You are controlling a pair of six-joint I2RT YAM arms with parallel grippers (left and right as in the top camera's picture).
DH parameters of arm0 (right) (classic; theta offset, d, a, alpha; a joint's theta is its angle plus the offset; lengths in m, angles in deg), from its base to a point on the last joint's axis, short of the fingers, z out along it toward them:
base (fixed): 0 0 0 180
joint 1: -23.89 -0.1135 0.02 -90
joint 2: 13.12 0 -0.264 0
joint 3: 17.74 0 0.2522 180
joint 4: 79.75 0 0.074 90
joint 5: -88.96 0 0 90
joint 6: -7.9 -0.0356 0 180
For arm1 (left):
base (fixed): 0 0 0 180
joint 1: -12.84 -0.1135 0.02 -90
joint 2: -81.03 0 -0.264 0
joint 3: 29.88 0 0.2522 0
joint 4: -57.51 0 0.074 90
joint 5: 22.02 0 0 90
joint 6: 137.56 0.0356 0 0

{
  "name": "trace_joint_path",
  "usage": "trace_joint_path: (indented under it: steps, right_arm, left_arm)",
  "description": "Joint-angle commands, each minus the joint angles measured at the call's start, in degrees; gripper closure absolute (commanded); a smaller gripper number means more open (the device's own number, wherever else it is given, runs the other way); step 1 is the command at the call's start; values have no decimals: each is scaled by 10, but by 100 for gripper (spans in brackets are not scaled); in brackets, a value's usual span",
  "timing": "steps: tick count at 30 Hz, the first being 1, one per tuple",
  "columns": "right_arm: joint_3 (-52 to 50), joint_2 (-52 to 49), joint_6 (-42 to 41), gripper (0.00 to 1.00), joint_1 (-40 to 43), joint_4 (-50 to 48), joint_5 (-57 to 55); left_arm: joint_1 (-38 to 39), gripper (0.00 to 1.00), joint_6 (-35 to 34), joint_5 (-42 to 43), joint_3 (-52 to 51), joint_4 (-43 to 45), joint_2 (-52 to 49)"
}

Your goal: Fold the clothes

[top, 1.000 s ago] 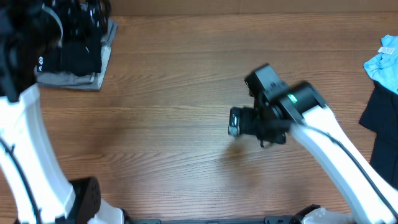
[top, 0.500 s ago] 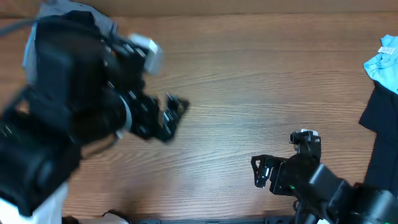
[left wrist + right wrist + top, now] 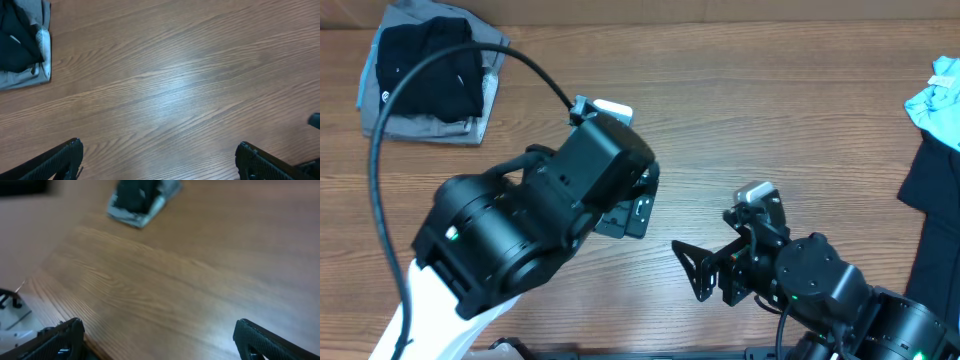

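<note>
A brown bench (image 3: 770, 120) with fine wood grain carries, far left, a folded black shirt (image 3: 425, 70) with a small white logo on grey cloth (image 3: 430, 128), and, at the right edge, light blue fabric (image 3: 935, 98) beside a black garment (image 3: 932, 200).

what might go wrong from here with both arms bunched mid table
Left hand and right hand, both open and empty, hang close together, so a reach could clash them. The black garment and light blue garment lie partly outside the overhead view, so a grasp there may miss.
</note>
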Motion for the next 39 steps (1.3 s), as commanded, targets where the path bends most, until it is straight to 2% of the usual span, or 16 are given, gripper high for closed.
trace_joint_path:
  steps: [1,14,19,21,22,25,26,27,28,30,35,39]
  right_arm:
    - [5,6,82,0,-2,-23,-4]
    - [4,5,82,0,-2,-20,-5]
    - [3,5,82,0,-2,81,-2]
    - [0,5,84,0,9,84,-1]
    - [-3,8,86,0,31,84,0]
    - [-47,39,87,0,235,47,110]
    - [-71,56,108,0,286,24,151]
    - [-111,90,165,0,353,-13,218]
    - [-121,98,178,0,365,-21,231]
    - [-184,157,220,0,447,-70,277]
    - [-303,256,221,0,542,-168,282]
    - [-400,333,219,0,563,-247,282]
  left_arm:
    - [3,0,-15,-16,0,-1,-18]
    - [3,0,-15,-16,0,0,-41]
    - [3,0,-15,-16,0,0,-41]
    - [3,0,-15,-16,0,0,-41]
    - [3,0,-15,-16,0,0,-41]
    - [3,0,-15,-16,0,0,-41]
    - [3,0,-15,-16,0,0,-41]
    - [3,0,-15,-16,0,0,-41]
    - [3,0,-15,-16,0,0,-41]
    - [3,0,-15,-16,0,0,-41]
    - [3,0,-15,-16,0,0,-45]
    - [3,0,-15,-16,0,0,-44]
